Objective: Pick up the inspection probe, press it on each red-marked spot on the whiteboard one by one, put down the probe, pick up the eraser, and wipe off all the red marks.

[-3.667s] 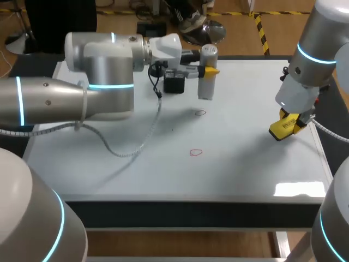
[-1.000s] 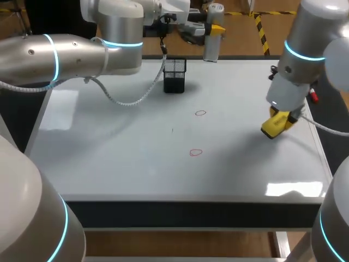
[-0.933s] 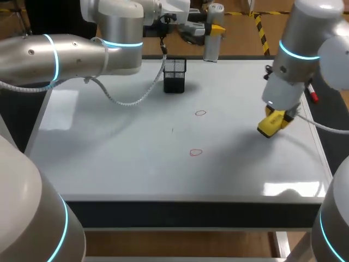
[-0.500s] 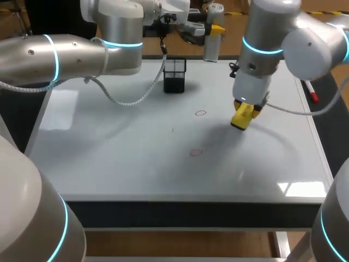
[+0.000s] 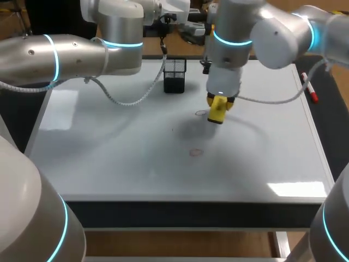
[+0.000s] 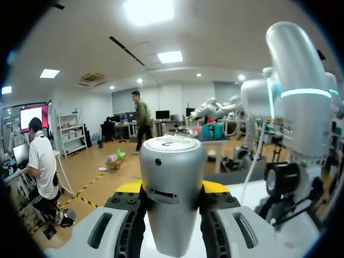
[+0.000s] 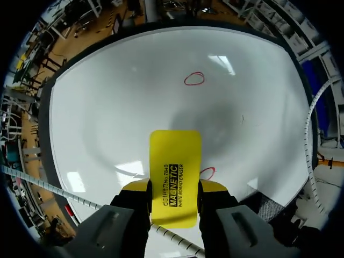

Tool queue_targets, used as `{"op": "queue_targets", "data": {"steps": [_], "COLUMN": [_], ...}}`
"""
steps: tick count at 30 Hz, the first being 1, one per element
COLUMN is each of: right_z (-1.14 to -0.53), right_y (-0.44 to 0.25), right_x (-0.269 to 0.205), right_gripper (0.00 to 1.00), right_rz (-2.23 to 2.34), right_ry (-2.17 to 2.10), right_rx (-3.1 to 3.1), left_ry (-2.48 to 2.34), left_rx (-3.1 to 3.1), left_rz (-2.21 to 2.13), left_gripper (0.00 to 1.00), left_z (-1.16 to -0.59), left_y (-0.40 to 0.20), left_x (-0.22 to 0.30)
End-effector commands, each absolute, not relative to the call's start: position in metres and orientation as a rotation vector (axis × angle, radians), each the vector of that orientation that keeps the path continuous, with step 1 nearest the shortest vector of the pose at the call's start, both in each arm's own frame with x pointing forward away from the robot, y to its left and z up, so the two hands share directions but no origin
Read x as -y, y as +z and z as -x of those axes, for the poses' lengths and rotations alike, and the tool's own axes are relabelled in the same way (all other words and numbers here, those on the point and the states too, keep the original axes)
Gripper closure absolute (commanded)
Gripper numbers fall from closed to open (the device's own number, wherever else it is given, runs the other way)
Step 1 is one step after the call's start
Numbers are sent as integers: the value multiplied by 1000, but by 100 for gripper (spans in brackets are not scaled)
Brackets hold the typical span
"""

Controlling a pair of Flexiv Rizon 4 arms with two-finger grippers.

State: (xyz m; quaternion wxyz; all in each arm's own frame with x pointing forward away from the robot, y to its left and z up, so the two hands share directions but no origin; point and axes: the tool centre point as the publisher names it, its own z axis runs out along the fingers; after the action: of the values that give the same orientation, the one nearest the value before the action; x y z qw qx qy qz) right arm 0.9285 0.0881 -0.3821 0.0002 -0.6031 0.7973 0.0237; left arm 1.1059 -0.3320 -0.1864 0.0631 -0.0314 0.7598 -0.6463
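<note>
The whiteboard (image 5: 109, 153) covers the table. My right gripper (image 5: 217, 106) is shut on the yellow eraser (image 7: 174, 161), low over the middle of the board. One red ring (image 5: 200, 113) lies just left of the eraser; in the right wrist view this red ring (image 7: 207, 173) shows beside the right gripper (image 7: 173, 188). The other red ring (image 5: 196, 153) is nearer the front, and in the right wrist view it (image 7: 194, 78) lies ahead of the eraser. My left gripper (image 6: 173, 191) is shut on the upright silver probe (image 6: 173, 215), held past the board's far edge. In the head view my right arm hides the probe.
A black mesh holder (image 5: 174, 75) stands at the back of the board, left of the eraser. A red marker pen (image 5: 309, 90) lies by the right edge. My left arm (image 5: 109, 43) and its cable (image 5: 136, 98) hang over the back left.
My right arm has swept left and away with the eraser, from near the right edge to beside the far red ring. The left arm has moved up and away with the probe.
</note>
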Motion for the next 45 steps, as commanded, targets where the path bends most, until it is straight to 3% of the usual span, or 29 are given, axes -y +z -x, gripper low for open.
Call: {"op": "queue_targets", "data": {"steps": [1, 16, 45], "right_z": [-944, -955, -952], "right_y": [-395, -401, -424], "right_x": [-110, -159, -160], "right_gripper": [100, 100, 100], "right_rz": [2032, 2227, 2201], "right_ry": [-48, -46, 74], "right_rx": [-2574, -2419, -2430], "left_ry": [-1950, -1950, -1950], "left_rx": [-2301, -2301, -2301], "left_rz": [95, 95, 95], "left_gripper": [100, 100, 100], "left_z": [-1106, -1106, -1106], "left_y": [-185, -185, -185], "left_x": [332, 332, 332]}}
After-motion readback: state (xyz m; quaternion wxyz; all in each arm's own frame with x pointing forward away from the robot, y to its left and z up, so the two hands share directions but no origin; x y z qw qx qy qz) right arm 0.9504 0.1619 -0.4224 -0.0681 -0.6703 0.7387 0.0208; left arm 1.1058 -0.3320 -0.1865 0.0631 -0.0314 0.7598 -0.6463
